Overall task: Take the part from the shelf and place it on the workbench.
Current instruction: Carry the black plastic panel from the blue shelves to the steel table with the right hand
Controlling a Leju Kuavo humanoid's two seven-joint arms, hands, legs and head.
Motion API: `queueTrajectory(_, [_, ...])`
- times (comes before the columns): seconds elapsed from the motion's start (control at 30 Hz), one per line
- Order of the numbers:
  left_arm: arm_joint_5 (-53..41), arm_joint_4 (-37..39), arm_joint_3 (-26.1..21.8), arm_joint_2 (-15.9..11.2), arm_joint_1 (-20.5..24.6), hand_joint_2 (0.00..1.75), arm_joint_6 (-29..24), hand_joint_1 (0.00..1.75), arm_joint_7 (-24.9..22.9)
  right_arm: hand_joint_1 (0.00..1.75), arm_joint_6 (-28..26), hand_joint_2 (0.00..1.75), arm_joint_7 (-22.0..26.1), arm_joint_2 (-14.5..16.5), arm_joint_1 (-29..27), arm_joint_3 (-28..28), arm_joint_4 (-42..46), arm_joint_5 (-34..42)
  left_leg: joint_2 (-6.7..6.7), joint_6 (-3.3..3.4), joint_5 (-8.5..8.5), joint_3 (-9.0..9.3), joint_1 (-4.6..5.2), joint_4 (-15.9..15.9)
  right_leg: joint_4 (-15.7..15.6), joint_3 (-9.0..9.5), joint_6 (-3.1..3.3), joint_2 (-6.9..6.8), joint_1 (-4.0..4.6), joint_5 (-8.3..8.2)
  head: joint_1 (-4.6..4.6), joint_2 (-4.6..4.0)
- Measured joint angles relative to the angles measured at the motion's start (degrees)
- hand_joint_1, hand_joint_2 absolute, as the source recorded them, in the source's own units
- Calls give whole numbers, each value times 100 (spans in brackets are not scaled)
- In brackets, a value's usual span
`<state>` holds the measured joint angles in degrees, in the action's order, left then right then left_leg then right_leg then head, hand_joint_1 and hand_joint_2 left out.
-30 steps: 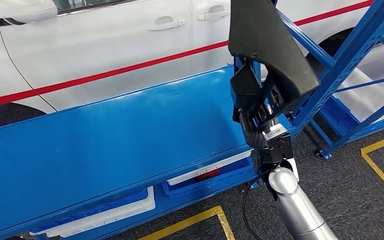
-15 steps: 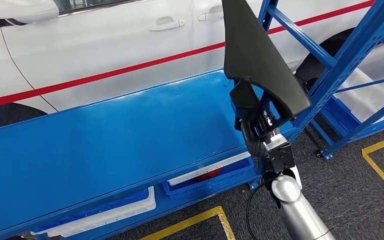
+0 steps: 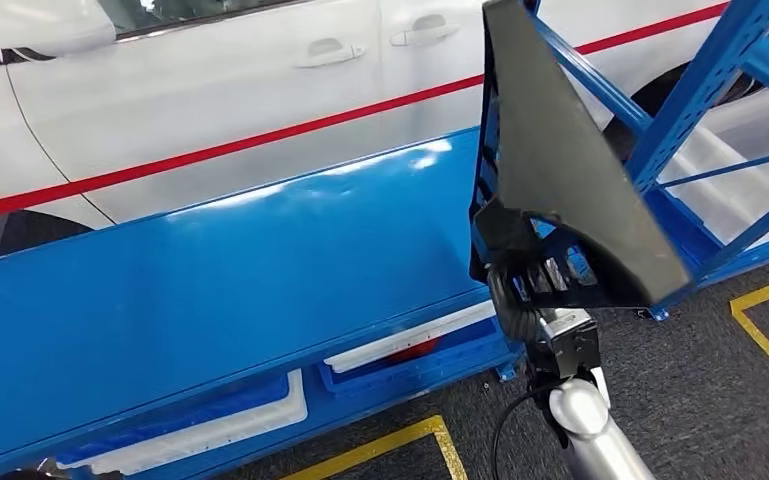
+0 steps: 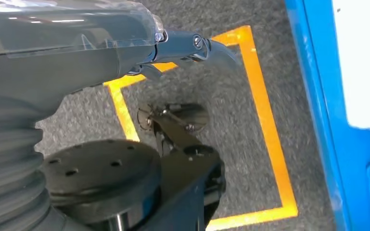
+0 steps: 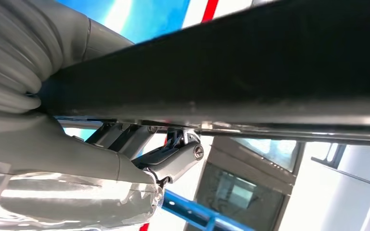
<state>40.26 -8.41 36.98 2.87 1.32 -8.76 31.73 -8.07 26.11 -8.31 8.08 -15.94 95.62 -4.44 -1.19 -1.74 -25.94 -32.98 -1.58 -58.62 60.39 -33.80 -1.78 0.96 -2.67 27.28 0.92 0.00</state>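
Workbench [image 3: 210, 290] of glossy blue metal stands before a white car [image 3: 210, 90] with a red stripe, and at the bench's right end the right hand [image 3: 535, 275] clamps a matte black wedge-shaped part [image 3: 560, 170] upright above it; left hand [image 4: 77, 53] is open and empty.

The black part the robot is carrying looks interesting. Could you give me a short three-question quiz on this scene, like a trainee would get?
1. True or false: the black part already lies flat on the blue workbench.
2. Which hand holds the part? A) left hand B) right hand C) a person's hand
3. Fill in: behind the workbench stands a white ____ with a red stripe.

Key
1. False: it is held up in the air at the workbench's right end.
2. B. The left hand hangs over the grey floor, holding nothing.
3. Car.
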Motion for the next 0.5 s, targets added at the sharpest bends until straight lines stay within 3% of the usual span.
queueTrajectory(0.07, [0, 0, 0, 0, -6, 175, 0, 0, 0, 175, 1, 175, -1, 8, -3, 1, 13, 3, 18, -44, -129, -72, -24, -143, -15, -42, 105, -20, 10, -17, 2, 0])
queueTrajectory(0.1, [0, 0, 0, 1, -8, 175, 0, 0, -1, 175, 1, 175, -1, 11, -3, 1, 20, 4, 36, -50, -302, -159, -28, -360, -23, -63, 150, -31, 19, -41, 6, 0])
queueTrajectory(0.17, [0, 0, 0, 2, -6, 175, 0, 0, -1, 175, 1, 175, 0, 15, -9, 2, 31, 8, 65, -41, -766, -430, -16, -1093, -20, -120, 210, -54, 65, -81, 6, 0])
queueTrajectory(0.2, [0, 0, 0, 2, -3, 175, 0, 0, -1, 175, 1, 175, 0, 16, -14, 3, 33, 9, 68, -31, -928, -546, -8, -1436, -16, -151, 232, -66, 95, -99, 5, 0])
queueTrajectory(0.23, [0, 0, 0, 2, -3, 175, 0, 0, -1, 175, 2, 175, -1, 16, -21, 3, 33, 11, 69, -9, -983, -584, 5, -1623, -11, -178, 248, -77, 127, -115, 5, 0])
queueTrajectory(0.27, [0, 0, 0, 2, -3, 175, 0, 0, -1, 175, 2, 175, -2, 16, -25, 3, 33, 13, 69, 27, -923, -514, 23, -1589, -6, -198, 258, -82, 157, -129, 6, 0])
queueTrajectory(0.3, [0, 0, 0, 2, -4, 175, 0, 0, -1, 175, 2, 175, -3, 17, -28, 3, 34, 14, 69, 78, -777, -341, 48, -1343, -3, -210, 264, -85, 184, -142, 5, 0])
queueTrajectory(0.4, [1, 1, 0, -10, 2, 175, 0, 0, -1, 175, 2, 175, 4, 21, -25, 5, 46, 17, 82, 265, -409, 302, 155, -244, -10, -223, 237, -101, 229, -194, 1, 0])
queueTrajectory(0.43, [1, 2, 0, -14, 5, 175, -1, 0, -2, 175, 2, 175, 17, 23, -26, 7, 49, 21, 88, 295, -377, 386, 186, -61, -21, -228, 208, -109, 220, -222, 1, 0])
queueTrajectory(0.5, [25, 2, 0, -14, 8, 175, -19, 0, -15, 175, 11, 175, 78, 52, -50, 8, 69, 33, 92, 299, -318, 382, 219, 32, -61, -230, 132, -120, 191, -288, 4, 0])
